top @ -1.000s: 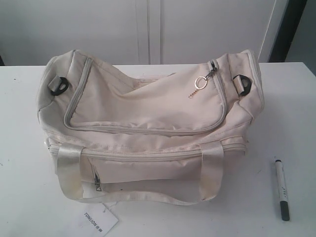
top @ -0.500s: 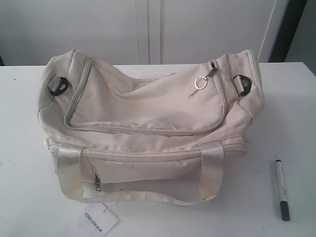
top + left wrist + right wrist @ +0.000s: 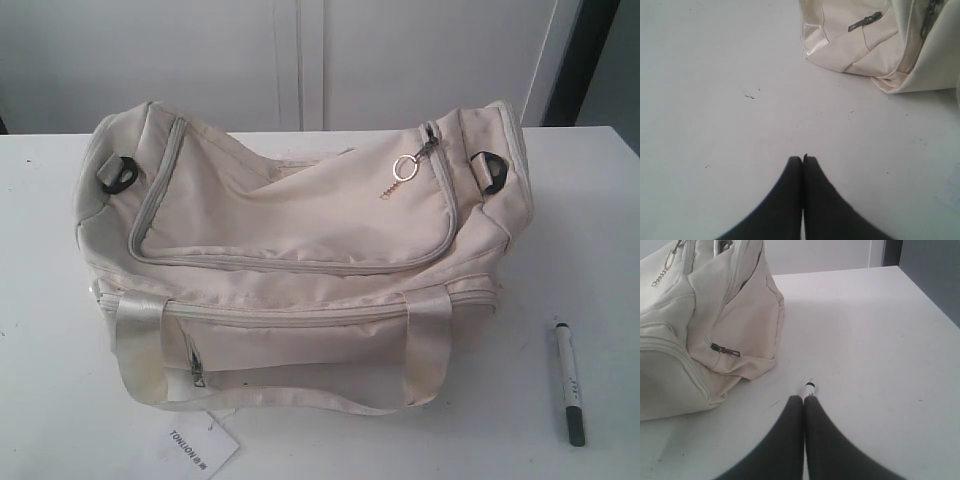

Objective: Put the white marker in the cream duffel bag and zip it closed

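- Both fully closed, empty: left end effector (image 3: 802,160), right end effector (image 3: 804,400).
- White marker (image 3: 568,385) lies on tabletop (image 3: 590,220), beside cream duffel bag (image 3: 300,230), not touching.

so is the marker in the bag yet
No, the marker lies on the table, outside the bag.

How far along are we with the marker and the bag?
Nothing is done yet: the white marker lies on the table beside the cream duffel bag. In hand: nothing; left fingers and right fingers are shut, empty. Left: grasp it, bag it, zip up.
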`<act>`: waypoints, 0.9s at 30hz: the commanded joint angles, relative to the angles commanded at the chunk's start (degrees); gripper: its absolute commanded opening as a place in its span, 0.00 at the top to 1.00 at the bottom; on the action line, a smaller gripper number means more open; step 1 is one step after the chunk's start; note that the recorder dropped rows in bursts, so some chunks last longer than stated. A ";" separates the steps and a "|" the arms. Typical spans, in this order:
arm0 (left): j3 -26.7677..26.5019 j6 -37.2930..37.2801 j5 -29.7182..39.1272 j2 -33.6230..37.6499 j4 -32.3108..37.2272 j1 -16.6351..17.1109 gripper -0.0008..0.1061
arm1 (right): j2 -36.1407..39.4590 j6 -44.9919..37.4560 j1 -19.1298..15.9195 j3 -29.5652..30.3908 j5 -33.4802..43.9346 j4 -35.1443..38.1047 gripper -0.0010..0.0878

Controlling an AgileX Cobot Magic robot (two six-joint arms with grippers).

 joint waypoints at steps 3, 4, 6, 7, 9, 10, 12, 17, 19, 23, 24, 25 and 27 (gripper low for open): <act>0.00 0.00 0.00 0.00 0.00 0.00 0.99 | 0.00 0.00 0.00 0.00 0.00 0.00 0.99; 0.00 0.00 0.00 0.00 0.00 0.00 0.99 | 0.00 0.00 0.00 0.00 0.00 0.00 0.99; 0.00 0.00 0.00 0.00 0.00 0.00 0.99 | 0.00 0.00 0.00 0.00 0.00 0.00 0.99; 0.00 0.00 0.00 0.00 0.00 0.00 0.99 | 0.00 0.00 0.00 0.00 0.00 0.00 0.99; 0.00 0.00 0.00 0.00 0.00 0.00 0.99 | 0.00 0.00 0.00 0.00 0.00 0.00 0.99; 0.00 0.00 0.00 0.00 0.00 0.00 0.99 | 0.00 0.00 0.00 0.00 0.00 0.00 0.99; 0.00 0.02 0.11 0.00 0.00 0.00 0.99 | 0.00 0.00 0.00 0.00 0.00 0.00 0.99; 0.00 0.02 0.11 0.00 0.00 0.00 0.99 | 0.00 0.00 0.00 0.00 0.00 0.00 0.99; 0.00 0.02 0.11 0.00 0.00 0.00 0.99 | 0.00 0.00 0.00 0.00 0.00 0.00 0.99; 0.00 0.02 0.11 0.00 0.00 0.00 0.99 | 0.00 0.00 0.02 0.00 0.12 0.00 0.99; 0.00 0.02 0.11 0.00 0.00 0.00 0.99 | 0.00 0.00 0.02 -0.11 0.12 0.00 0.99; 0.00 0.02 0.11 0.00 0.00 0.00 0.99 | 0.00 0.00 0.02 -0.75 0.12 0.00 0.99; 0.00 0.02 0.11 0.00 0.00 0.00 0.99 | 0.00 0.00 0.02 -2.05 0.12 0.00 0.99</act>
